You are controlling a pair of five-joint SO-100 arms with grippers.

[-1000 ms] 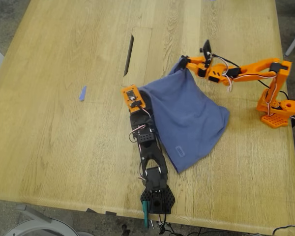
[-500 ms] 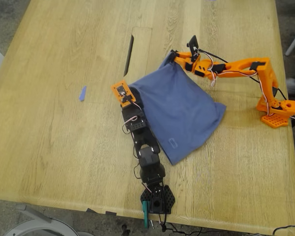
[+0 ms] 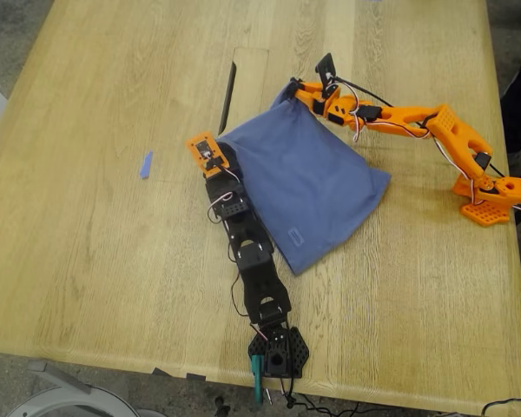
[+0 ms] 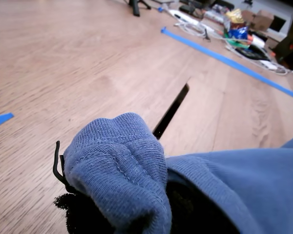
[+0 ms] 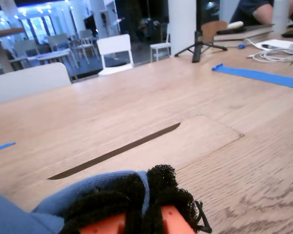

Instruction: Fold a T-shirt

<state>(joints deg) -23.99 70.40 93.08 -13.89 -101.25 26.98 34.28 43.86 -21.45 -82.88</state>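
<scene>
T-shirt stretched between two tools, corners pinched.

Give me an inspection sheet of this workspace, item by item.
Surface: wooden table with a dark slot in it.
Job's things: T-shirt, folded over, held up at two corners.
Clutter: small blue scrap on the table toward the exterior view's left.
Grippers: my first gripper and my second gripper are each shut on bunched T-shirt cloth.
Cables: wires run along both arms; loose cables at the near table edge.
Surroundings: blue tape, chairs, a tripod in the wrist views.
</scene>
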